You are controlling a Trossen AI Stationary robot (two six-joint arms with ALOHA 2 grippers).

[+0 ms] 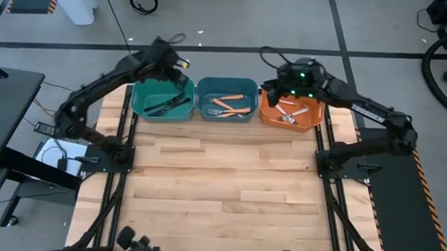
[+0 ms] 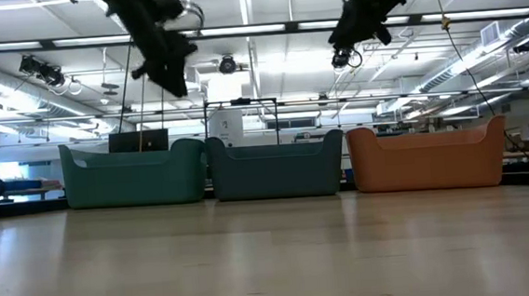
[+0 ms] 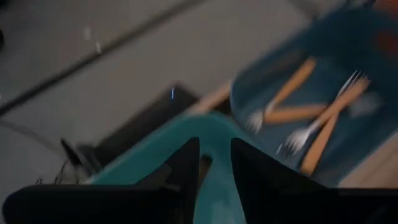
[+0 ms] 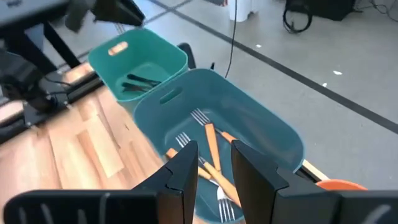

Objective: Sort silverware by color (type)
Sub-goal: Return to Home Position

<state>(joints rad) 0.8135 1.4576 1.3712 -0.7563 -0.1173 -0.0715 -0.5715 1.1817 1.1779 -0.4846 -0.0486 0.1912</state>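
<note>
Green bin (image 1: 143, 108) at the left end of the row, on the far edge of the table (image 1: 221, 192): black forks (image 1: 167, 104) lie in it. My left pincer (image 1: 179, 63) hangs high over this bin's far rim, near the corner next to the blue bin; the low view puts it well above the bin tops. Its fingers (image 3: 185, 171) stand a narrow gap apart, nothing between them. Blue bin (image 1: 227, 85) in the middle, touching or just beside its neighbours: orange-handled forks (image 1: 229, 105) lie crossed inside. Orange bin (image 1: 317, 117) at the right end: silver forks (image 1: 289, 113) in a small heap. My right pincer (image 1: 273, 90) hangs over the seam between the blue and orange bins, also raised clear of them. Its fingers (image 4: 183, 168) are likewise slightly parted and hold nothing. All silverware I can see lies in the bins.
</note>
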